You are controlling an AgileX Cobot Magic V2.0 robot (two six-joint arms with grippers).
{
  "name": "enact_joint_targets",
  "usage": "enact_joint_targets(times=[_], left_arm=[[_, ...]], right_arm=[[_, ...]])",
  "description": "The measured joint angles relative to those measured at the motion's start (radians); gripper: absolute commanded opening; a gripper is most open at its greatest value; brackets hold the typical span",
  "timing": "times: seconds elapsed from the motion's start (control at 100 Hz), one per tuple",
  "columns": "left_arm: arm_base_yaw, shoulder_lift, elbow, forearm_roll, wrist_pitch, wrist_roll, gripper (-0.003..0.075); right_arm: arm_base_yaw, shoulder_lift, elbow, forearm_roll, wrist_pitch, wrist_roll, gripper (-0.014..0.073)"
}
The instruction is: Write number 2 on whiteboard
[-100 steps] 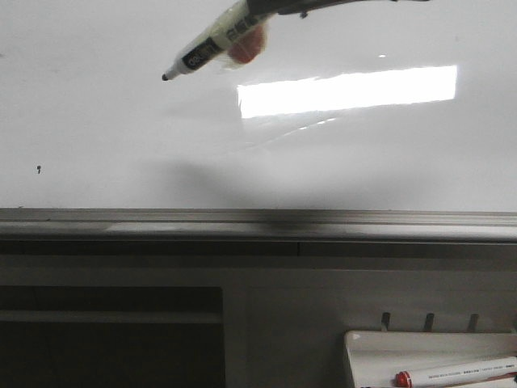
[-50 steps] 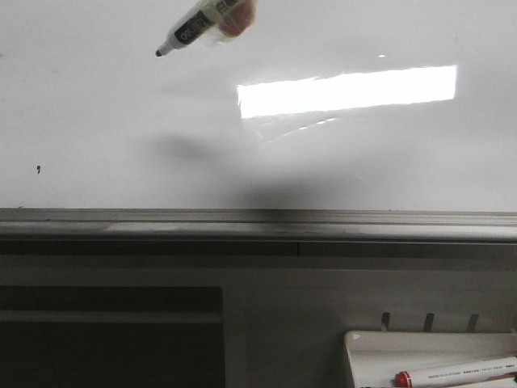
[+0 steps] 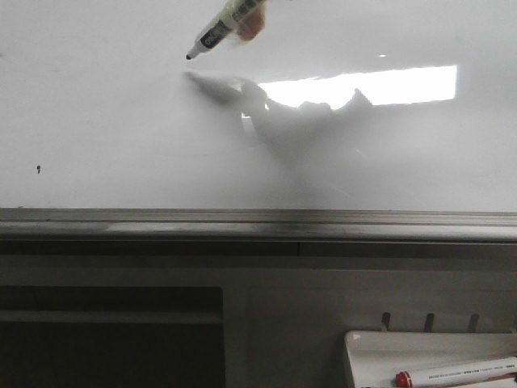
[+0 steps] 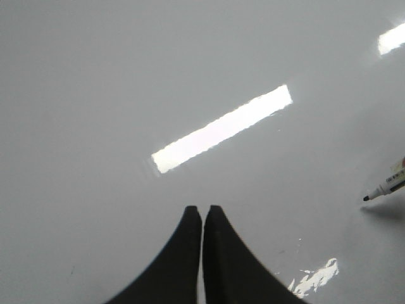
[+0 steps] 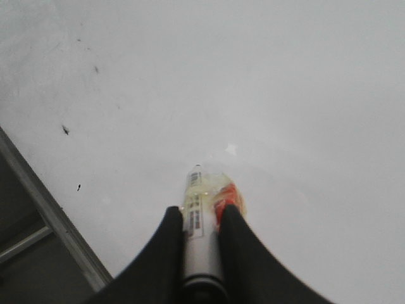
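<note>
The whiteboard point(image 3: 97, 121) fills the upper front view, glossy and white. The number 2 is not yet written. A white marker point(image 3: 216, 34) with a black band slants down from the top edge, its black tip point(image 3: 189, 56) just above its own sharp shadow on the board. In the right wrist view my right gripper point(image 5: 200, 212) is shut on the marker point(image 5: 195, 190), tip pointing at the whiteboard point(image 5: 285, 95). My left gripper point(image 4: 203, 210) is shut on nothing, facing the whiteboard point(image 4: 126, 95); the marker point(image 4: 387, 189) shows at that view's edge.
A grey metal rail point(image 3: 242, 218) runs along the board's bottom. A small black dot point(image 3: 39, 169) marks the board's left side. A bright light reflection point(image 3: 388, 85) lies right of the marker. Below right, a white tray point(image 3: 380, 356) holds a red-capped marker point(image 3: 456, 373).
The marker rose and went left, then shifted right. Its shadow, faint and low before, is now dark, sharp and close under the tip.
</note>
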Motion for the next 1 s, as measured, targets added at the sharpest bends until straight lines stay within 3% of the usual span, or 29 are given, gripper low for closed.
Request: enact_joint_targets(times=[0.5, 0.64, 0.82, 1.0], left_arm=[[0.000, 0.000, 0.000, -0.005, 0.004, 0.000, -0.0020], [0.000, 0.000, 0.000, -0.005, 0.004, 0.000, -0.0020], [0.000, 0.000, 0.000, -0.006, 0.004, 0.000, -0.0020], [0.000, 0.000, 0.000, -0.006, 0.004, 0.000, -0.0020]], right_arm=[[-0.133, -0.013, -0.007, 0.000, -0.052, 0.002, -0.0050], [-0.163, -0.055, 0.002, 0.000, 0.006, 0.002, -0.0050], [-0.144, -0.094, 0.075, 0.024, 0.061, 0.002, -0.0050], [-0.050, -0.051, 0.107, 0.042, 0.057, 0.002, -0.0050]])
